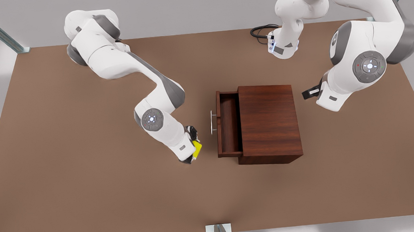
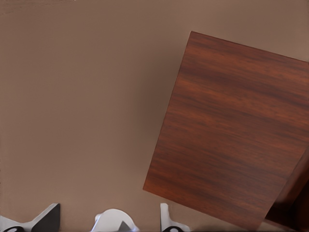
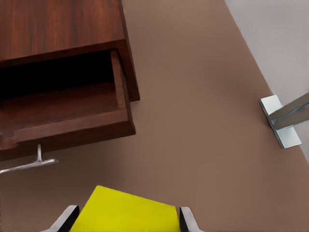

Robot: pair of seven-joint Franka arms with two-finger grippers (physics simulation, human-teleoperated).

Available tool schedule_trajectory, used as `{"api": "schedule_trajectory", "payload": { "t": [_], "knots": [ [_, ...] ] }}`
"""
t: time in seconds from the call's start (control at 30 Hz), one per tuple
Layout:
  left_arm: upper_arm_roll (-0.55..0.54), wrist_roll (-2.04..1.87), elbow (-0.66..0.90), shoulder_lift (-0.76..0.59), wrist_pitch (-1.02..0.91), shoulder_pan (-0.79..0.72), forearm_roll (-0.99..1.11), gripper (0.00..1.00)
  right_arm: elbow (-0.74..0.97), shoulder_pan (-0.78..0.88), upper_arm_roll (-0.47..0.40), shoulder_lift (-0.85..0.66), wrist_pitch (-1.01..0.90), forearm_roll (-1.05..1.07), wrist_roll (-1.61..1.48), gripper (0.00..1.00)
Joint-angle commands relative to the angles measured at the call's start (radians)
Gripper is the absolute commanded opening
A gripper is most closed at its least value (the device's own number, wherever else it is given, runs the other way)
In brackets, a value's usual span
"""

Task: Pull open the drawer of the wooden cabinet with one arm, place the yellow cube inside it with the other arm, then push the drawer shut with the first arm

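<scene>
The right gripper (image 1: 194, 151) hangs near the desk's (image 1: 88, 197) middle, on the front view's left, its two fingers pinching the yellow cube (image 1: 197, 149) by opposite faces so the block can be carried clear of the surface. In the right wrist view the yellow cube (image 3: 125, 211) sits squarely between the fingertips (image 3: 186, 218), with the open tray ahead of it.

Just beyond stands the drawer (image 1: 228, 123), pulled out toward the cube's side, its silver handle (image 1: 213, 122) facing that arm; it looks open far enough to take the block from above. Behind it is the wooden cabinet (image 1: 269, 122).

Farther off, on the front view's right, the left gripper (image 1: 309, 93) waits beside the cabinet's back, fingers spread and empty, probably kept clear so the other arm has room.
</scene>
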Motion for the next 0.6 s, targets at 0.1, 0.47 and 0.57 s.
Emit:
{"api": "schedule_trajectory", "payload": {
  "t": [0.1,0.47,0.57],
  "knots": [
    [0.000,0.488,-0.011,0.007,-0.009,0.000,0.003,1.00,0.001,0.088,0.003,-0.012,0.122,0.002,0.028,0.59],
    [0.001,0.488,-0.009,0.022,-0.011,0.000,0.006,1.00,-0.021,0.215,0.001,0.011,0.208,0.000,0.056,0.60],
    [0.000,0.488,-0.009,0.022,-0.009,0.000,0.006,1.00,-0.022,0.221,0.000,0.032,0.224,0.002,0.056,0.60]
  ]
}}
